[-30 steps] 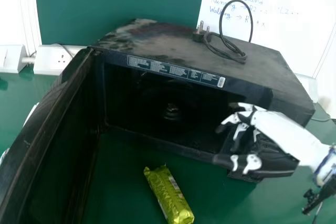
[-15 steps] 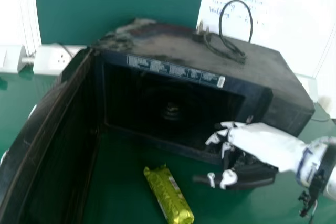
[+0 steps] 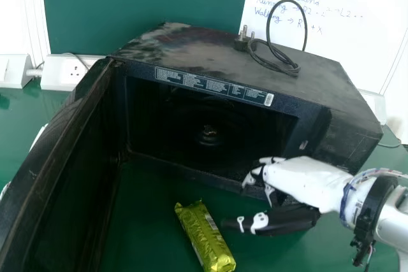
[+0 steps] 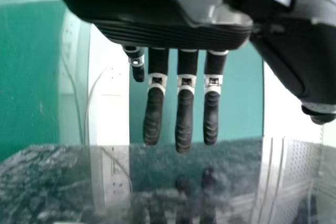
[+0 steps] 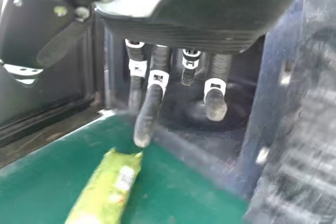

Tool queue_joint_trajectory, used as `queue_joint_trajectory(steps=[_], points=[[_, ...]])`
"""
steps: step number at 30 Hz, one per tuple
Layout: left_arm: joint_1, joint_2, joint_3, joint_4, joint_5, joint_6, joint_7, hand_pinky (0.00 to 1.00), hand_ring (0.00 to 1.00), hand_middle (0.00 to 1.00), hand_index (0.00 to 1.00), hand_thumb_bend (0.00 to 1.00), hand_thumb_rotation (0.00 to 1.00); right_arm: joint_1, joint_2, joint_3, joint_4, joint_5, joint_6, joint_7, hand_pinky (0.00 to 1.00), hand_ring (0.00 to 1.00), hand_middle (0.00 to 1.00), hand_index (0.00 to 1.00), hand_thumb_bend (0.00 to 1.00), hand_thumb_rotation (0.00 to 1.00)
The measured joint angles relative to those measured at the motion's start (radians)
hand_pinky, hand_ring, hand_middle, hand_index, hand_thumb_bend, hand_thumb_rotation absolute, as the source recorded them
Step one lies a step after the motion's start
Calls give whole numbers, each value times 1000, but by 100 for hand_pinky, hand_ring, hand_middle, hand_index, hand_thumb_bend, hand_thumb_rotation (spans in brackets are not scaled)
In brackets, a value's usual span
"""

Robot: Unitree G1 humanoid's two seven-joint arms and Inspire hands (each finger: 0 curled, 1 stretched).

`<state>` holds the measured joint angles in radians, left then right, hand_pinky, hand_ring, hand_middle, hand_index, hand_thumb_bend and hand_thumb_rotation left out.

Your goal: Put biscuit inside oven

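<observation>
The biscuit packet, green-yellow, lies on the green table in front of the black oven, whose door stands open at the left. My right hand is right of the packet and above the table, by the oven's front edge, its fingers loosely extended and holding nothing. In the right wrist view the right hand has its fingers above the packet. At the head view's left edge, a bit of my left hand shows behind the door; in the left wrist view the left hand has straight fingers.
A cable with a plug lies on top of the oven. A white power socket stands behind the door at the left. A whiteboard with writing is behind the oven.
My right hand has moved left and toward the near side, away from the oven's right front and closer to the packet. The packet, oven and door have stayed put.
</observation>
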<state>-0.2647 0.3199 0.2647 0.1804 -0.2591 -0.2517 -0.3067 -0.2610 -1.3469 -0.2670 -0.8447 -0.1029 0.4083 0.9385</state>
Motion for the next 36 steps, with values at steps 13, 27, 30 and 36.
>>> queue_joint_trajectory(steps=[13,27,30,36], points=[[-3,-3,-1,24,3,-31,-15,24,31,39,49,52,6,-32,21,150,-122,-149,304,-50,8,16,29,82,85,70],[-6,-8,-8,18,6,-34,-12,24,31,39,49,51,6,-111,146,554,-196,-440,507,-80,37,64,80,89,100,74],[-8,-10,-9,19,12,-43,-12,24,31,39,49,51,6,-150,191,655,-197,-560,531,6,39,61,73,88,99,72],[-12,-13,-11,19,13,-50,-12,23,31,39,49,51,6,-183,319,796,-179,-811,527,151,36,62,75,90,100,73]])
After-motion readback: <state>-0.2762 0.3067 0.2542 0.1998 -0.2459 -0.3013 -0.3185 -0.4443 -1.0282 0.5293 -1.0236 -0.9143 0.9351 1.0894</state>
